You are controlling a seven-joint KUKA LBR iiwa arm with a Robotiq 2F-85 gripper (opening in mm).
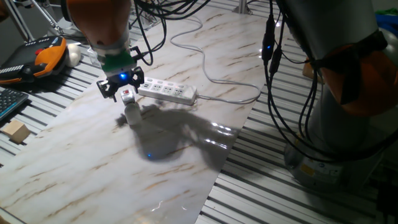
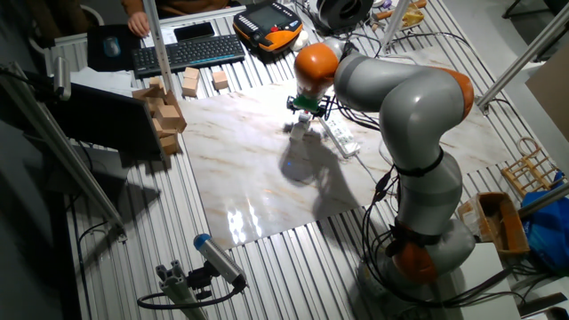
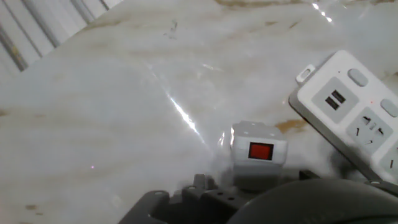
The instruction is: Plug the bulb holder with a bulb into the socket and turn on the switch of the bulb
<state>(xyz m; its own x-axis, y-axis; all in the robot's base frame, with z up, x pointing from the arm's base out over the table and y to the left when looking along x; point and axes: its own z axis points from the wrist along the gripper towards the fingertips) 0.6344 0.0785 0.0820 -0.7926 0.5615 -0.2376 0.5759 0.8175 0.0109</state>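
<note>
My gripper [image 1: 122,86] is open over the bulb holder [image 1: 127,96], a small white box with the red switch [image 1: 127,94] on its face. The bulb [image 1: 132,114] reaches from it down to the marble board. In the hand view the holder [image 3: 258,155] with the red switch [image 3: 259,151] sits low in the middle, and the bulb is hidden. The socket, a long white strip [image 1: 166,91], lies just right of the holder, and its near end [image 3: 351,109] is close by. The other fixed view shows my gripper [image 2: 305,107] next to the strip [image 2: 340,138].
The strip's pale cable [image 1: 224,96] loops away to the back right. An orange pendant [image 1: 43,56], a cream ball [image 1: 74,55] and a keyboard [image 1: 9,102] lie at the left, with a wooden block [image 1: 17,132]. The arm's base [image 1: 348,93] stands at the right.
</note>
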